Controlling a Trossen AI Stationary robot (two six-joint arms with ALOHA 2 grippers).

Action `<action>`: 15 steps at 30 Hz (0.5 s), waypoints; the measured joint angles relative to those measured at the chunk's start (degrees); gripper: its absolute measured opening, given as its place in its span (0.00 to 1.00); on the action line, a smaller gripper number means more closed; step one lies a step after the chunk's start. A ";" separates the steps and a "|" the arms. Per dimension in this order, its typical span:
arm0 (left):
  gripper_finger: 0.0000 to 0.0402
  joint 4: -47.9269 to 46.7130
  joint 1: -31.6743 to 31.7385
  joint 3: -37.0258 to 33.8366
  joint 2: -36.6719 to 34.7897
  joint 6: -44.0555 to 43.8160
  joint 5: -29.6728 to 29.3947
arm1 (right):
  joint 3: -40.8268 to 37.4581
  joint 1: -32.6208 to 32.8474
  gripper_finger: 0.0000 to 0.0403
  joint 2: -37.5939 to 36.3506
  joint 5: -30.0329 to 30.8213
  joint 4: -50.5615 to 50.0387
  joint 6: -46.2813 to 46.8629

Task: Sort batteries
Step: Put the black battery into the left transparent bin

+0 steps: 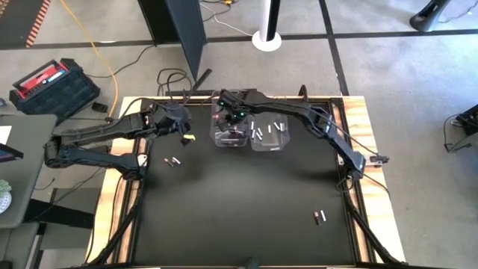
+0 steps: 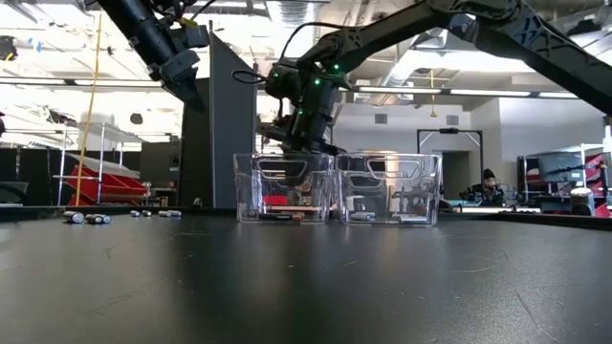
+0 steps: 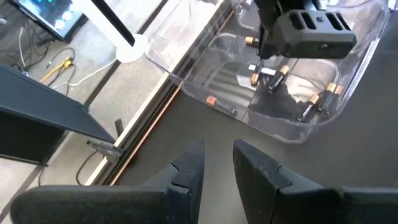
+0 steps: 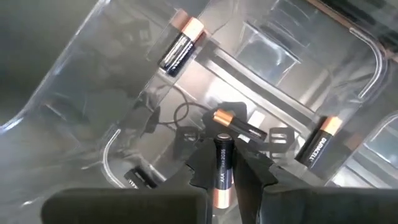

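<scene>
The right tool [image 4: 222,171] hangs inside the left clear bin [image 1: 228,136], its fingers pinching a dark copper-capped battery [image 4: 222,167]. The cell's long axis runs along the fingers, one copper end toward the wrist and the other end pointing out toward the bin floor. Under it a second dark cell [image 4: 231,124] lies flat on the floor, set at an angle to the held one. Two more dark batteries [image 4: 180,45] rest against the bin's walls with their copper ends raised, another [image 4: 318,144] on the far side.

The right clear bin [image 1: 270,136], touching the first, holds white cells [image 1: 259,130] lying at mixed angles.

The left tool [image 3: 217,163] hovers above the black worktop [image 1: 246,202] just beside the left bin, fingers slightly spread, nothing between them. Near it a loose pair of batteries [image 1: 172,161] lies on the mat, long axes roughly side to side in the high view. Another pair [image 1: 320,217] lies well apart, toward the near right corner, long axes running front to back.

The worktop has a wooden rim [image 1: 358,112]. Around it is a grey concrete floor with a red and black case [image 1: 52,86] and a yellow cable [image 1: 97,45]. Beyond the table, the low view shows a workshop with ceiling lights and shelving.
</scene>
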 joint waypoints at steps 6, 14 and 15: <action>0.20 0.56 0.00 0.00 0.00 0.14 0.01 | 0.00 0.22 0.24 -0.22 0.02 -0.01 0.02; 0.20 0.35 -0.02 0.01 0.00 -1.88 0.01 | 2.33 0.59 0.34 -0.22 0.02 -4.07 0.02; 0.20 0.30 -0.02 0.00 0.00 -1.88 0.01 | 3.48 0.57 0.34 -0.22 0.02 -5.29 0.02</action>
